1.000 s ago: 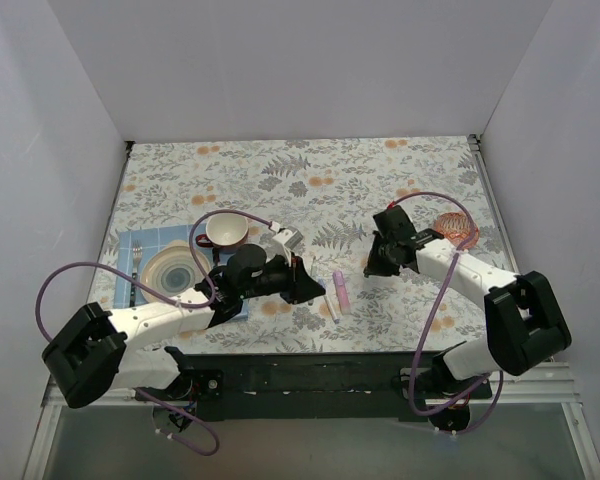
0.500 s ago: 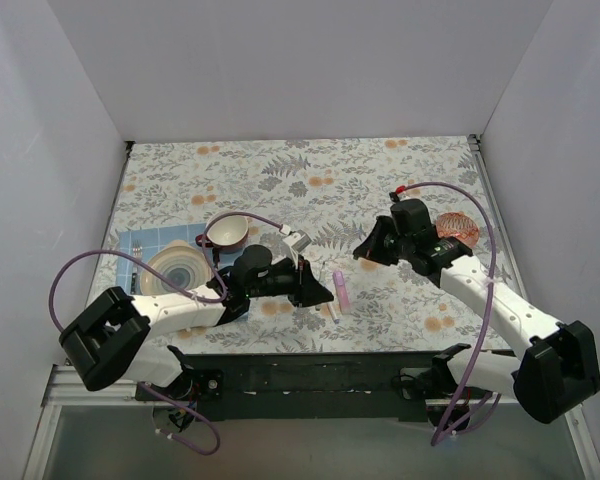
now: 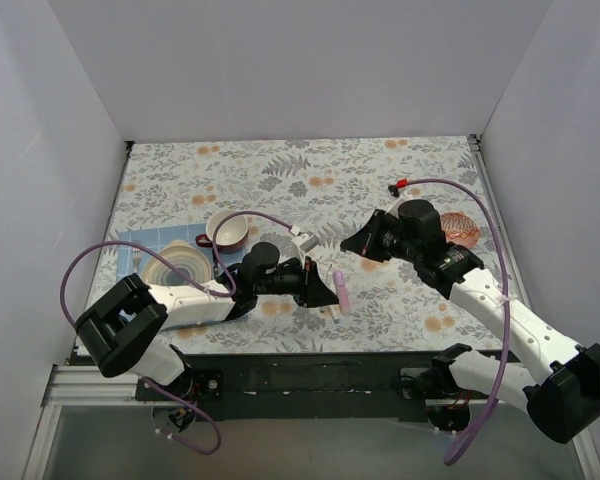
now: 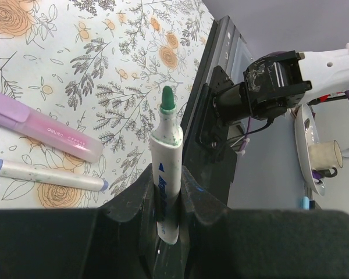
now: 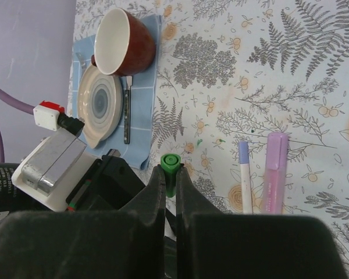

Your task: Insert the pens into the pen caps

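My left gripper (image 3: 318, 285) is shut on a white pen (image 4: 166, 152) with a bare green tip, which sticks out past the fingers toward the table's right side. My right gripper (image 3: 352, 243) is shut on a green pen cap (image 5: 170, 167), held above the table just right of the left gripper. A thick pink pen (image 3: 340, 290) and a thin white pen with a lilac cap (image 3: 331, 308) lie side by side on the table between the grippers. Both show in the left wrist view, pink pen (image 4: 43, 125) and thin pen (image 4: 46, 175), and in the right wrist view, pink pen (image 5: 276, 171) and thin pen (image 5: 244, 177).
A red bowl (image 3: 226, 231), a plate (image 3: 177, 265) and a fork (image 5: 127, 113) sit on a blue mat (image 3: 130, 245) at the left. An orange-brown dish (image 3: 460, 230) lies at the right. The black front rail (image 3: 320, 375) runs along the near edge.
My right arm has stretched out and swung left, bringing the green cap closer to the left gripper. My left gripper has shifted slightly right with the pen still in it.
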Available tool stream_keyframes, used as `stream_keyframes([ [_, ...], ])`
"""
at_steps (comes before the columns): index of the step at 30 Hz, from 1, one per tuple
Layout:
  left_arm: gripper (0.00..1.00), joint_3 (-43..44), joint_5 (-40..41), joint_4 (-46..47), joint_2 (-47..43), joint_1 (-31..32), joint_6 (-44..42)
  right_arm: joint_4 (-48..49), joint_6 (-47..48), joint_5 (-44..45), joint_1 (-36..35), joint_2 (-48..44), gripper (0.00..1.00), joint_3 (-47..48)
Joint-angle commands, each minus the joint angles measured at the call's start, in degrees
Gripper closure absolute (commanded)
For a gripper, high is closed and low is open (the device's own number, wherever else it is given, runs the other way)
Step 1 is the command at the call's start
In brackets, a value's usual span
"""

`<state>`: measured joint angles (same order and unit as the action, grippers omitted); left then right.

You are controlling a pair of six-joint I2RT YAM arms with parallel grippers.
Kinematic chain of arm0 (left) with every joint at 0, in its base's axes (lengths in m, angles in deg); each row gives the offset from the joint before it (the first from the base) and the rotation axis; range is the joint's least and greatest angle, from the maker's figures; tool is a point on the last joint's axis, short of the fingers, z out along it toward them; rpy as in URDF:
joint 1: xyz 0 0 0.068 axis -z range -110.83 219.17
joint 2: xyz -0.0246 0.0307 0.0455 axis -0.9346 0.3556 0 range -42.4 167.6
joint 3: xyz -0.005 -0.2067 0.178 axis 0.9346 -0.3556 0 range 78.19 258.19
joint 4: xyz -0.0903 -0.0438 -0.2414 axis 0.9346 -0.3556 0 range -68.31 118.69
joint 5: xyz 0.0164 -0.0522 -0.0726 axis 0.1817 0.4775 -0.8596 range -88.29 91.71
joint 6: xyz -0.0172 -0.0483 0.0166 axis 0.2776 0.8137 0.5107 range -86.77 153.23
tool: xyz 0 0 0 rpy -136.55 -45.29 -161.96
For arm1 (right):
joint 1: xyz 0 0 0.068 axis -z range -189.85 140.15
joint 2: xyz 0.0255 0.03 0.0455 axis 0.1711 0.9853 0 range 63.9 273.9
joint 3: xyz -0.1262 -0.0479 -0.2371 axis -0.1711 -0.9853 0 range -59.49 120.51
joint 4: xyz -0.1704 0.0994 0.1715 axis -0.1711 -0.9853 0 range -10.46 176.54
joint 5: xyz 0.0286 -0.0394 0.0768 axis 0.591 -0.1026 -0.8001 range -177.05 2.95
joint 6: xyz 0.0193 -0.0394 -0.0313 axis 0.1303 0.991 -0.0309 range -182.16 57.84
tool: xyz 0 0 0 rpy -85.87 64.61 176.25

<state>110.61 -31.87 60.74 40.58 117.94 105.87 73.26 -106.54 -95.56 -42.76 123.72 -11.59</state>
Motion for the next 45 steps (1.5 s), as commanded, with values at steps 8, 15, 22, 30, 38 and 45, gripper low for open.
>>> stream_keyframes([
  [8, 1.00, 2.47, -1.49, 0.99, -0.01, 0.09, -1.27, 5.45, -2.20, -1.16, -3.57, -2.33, 0.99, -1.49],
  [15, 1.00, 2.38, -1.57, 1.52, -0.19, 0.09, -1.01, 5.72, -2.11, -0.54, -5.15, -2.07, 0.99, -1.84],
  [22, 1.00, 2.12, -1.40, 1.61, -0.54, 0.09, -1.01, 6.51, -1.76, -0.63, -7.17, -2.42, 0.99, -3.42],
  [30, 1.00, 1.68, -1.49, 1.52, -1.77, 0.09, -1.19, 5.98, 0.52, 2.36, -7.88, -5.23, 0.99, -5.63],
  [38, 1.00, 1.24, -1.84, 1.70, -1.59, 0.09, -0.75, 5.19, 1.49, 3.68, -7.96, -4.00, 0.99, -1.85],
  [45, 1.00, 0.71, -1.75, 1.70, -2.47, 0.09, -0.57, 4.67, 2.02, 4.73, -7.88, -4.09, 0.99, -0.70],
])
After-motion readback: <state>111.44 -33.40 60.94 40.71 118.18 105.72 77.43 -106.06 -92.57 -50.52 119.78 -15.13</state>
